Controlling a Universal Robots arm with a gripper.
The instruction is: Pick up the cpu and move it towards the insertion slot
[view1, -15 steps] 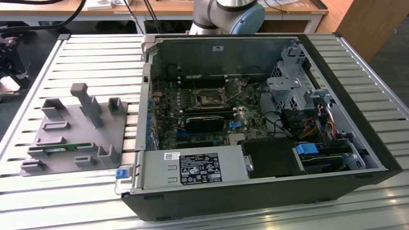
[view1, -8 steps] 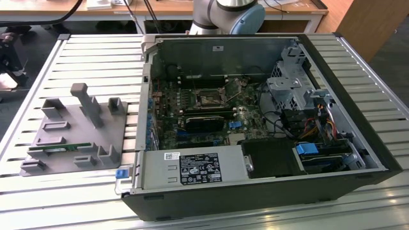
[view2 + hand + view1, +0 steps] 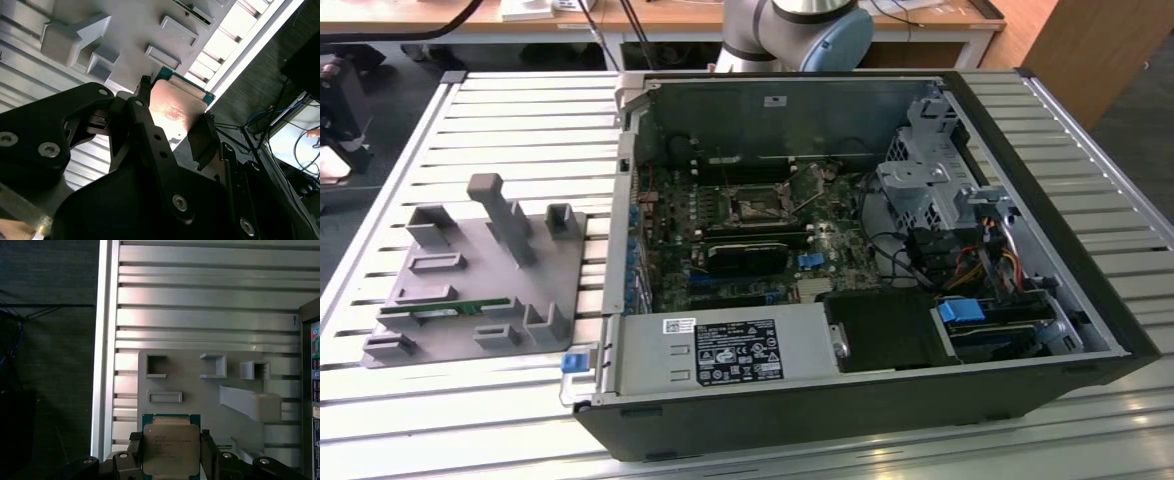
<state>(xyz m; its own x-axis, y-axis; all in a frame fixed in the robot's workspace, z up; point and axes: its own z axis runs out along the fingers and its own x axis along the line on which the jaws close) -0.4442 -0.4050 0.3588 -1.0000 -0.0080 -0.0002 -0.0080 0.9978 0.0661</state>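
Holding the cpu (image 3: 170, 440) by two opposite edges, the gripper (image 3: 171, 452) is closed on it, raised over the grey fixture tray (image 3: 200, 390).
Step, as judged: pick-up done, and the transfer towards the insertion slot (image 3: 757, 208) has hardly begun. The slot sits on the far part of the board inside the open computer case (image 3: 854, 410). It is well apart from the tray, which lies at the exterior view's left of the case. The transfer calls for a level carry over the case wall. Chip: flat, square, dull silver lid with faint print, green board edge showing along one side.
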